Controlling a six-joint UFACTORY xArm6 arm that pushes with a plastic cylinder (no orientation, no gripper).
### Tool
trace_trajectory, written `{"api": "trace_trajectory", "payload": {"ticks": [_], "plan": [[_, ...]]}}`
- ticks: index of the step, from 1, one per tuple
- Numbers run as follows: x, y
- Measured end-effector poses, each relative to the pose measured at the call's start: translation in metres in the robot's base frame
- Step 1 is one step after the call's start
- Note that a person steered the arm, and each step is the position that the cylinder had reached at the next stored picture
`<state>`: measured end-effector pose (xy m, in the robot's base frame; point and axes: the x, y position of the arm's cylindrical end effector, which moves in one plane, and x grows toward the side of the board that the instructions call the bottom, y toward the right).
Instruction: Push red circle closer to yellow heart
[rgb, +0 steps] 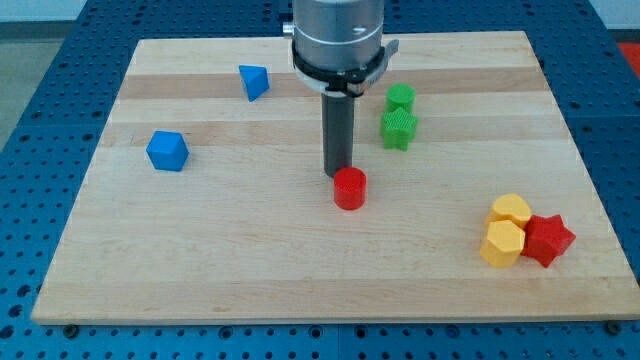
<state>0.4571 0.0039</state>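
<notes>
The red circle (350, 188) stands near the middle of the wooden board (250, 260). My tip (337, 176) touches its upper left side, just above and left of it. Two yellow blocks sit at the view's lower right: an upper one (511, 210) and a lower one (502, 243); which of them is the heart I cannot tell. They lie far to the right of the red circle and a little below it.
A red star (547, 239) touches the yellow blocks on their right. Two green blocks (399, 98) (398, 128) stand above and right of the red circle. A blue block (254, 81) is at the upper left, another blue block (167, 151) at the left.
</notes>
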Motion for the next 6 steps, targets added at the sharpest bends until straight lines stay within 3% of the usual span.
{"api": "trace_trajectory", "payload": {"ticks": [4,6], "plan": [[0.07,-0.043],[0.061,-0.018]]}}
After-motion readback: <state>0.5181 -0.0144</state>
